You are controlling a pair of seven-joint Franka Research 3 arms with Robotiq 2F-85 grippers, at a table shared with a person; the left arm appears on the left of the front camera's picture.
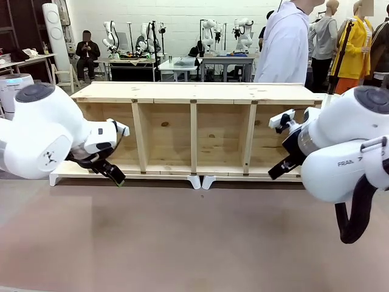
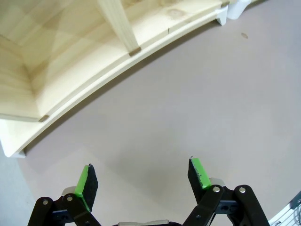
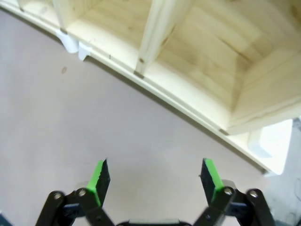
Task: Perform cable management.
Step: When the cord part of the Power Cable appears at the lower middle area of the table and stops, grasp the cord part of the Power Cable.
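While both stand spread wide with nothing between the pads, I have my left gripper [image 2: 141, 176] and right gripper [image 3: 155, 173] low over the surface [image 1: 194, 243], each just in front of the wooden shelf [image 1: 194, 91], at its two ends. I cannot tell where the cable lies, so I'd search along the shelf's foot slowly before committing.

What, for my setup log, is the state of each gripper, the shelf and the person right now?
left gripper: open, holding nothing, hovers over the table.
right gripper: open, holding nothing, hovers over the table.
wooden shelf: upright on white feet, open side facing the robot.
person: standing behind the shelf.
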